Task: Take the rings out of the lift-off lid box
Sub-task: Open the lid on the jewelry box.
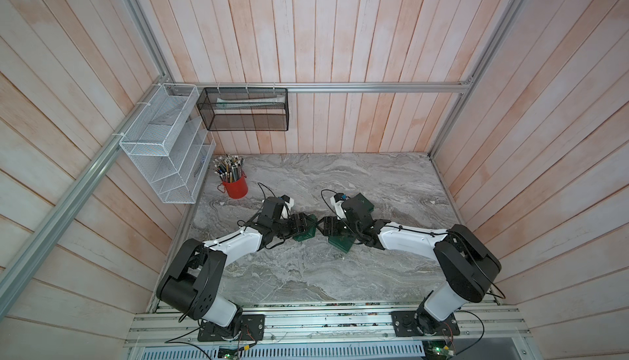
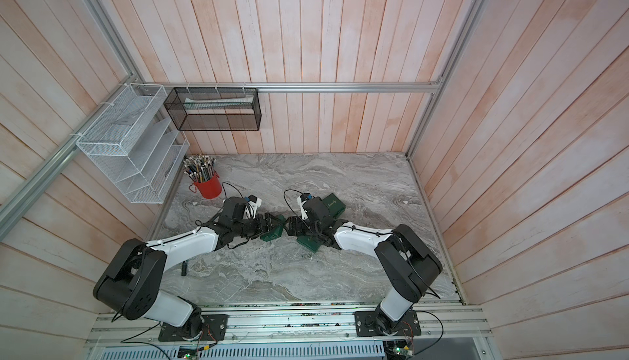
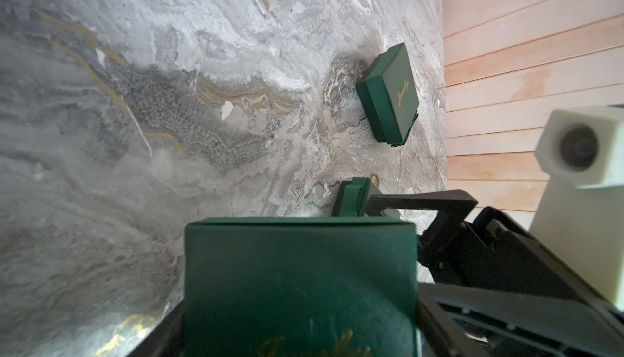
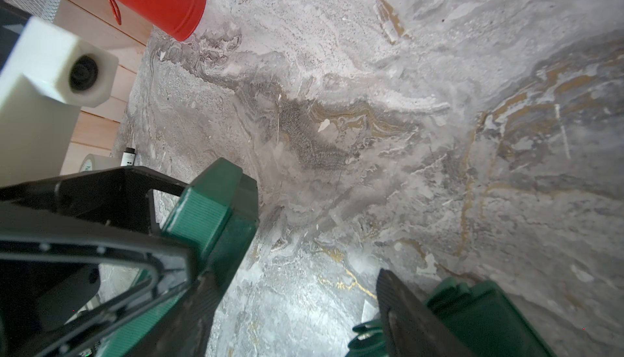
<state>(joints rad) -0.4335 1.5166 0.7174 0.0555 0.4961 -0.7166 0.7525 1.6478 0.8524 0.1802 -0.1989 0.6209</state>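
My left gripper (image 1: 306, 227) is shut across a dark green box (image 3: 300, 277) with gold script on its lid, held tilted just over the marble table (image 1: 306, 273). My right gripper (image 4: 297, 281) faces it tip to tip, open, with nothing held between its fingers. One of its fingers (image 4: 398, 304) hangs over a second green box (image 4: 489, 318), which sits beneath it in both top views (image 1: 340, 243). Something pale glints in that box's green folds. One tiny thin hoop, seemingly a ring (image 3: 374, 178), lies beside it. A third green box (image 3: 388, 95) sits closed behind my right wrist.
A red can of pencils (image 1: 235, 184) stands at the back left of the table. A white wire rack (image 1: 163, 144) and a black mesh basket (image 1: 243, 110) hang on the wall. A small dark object (image 2: 183, 268) lies by my left arm. Wooden walls close in on both sides.
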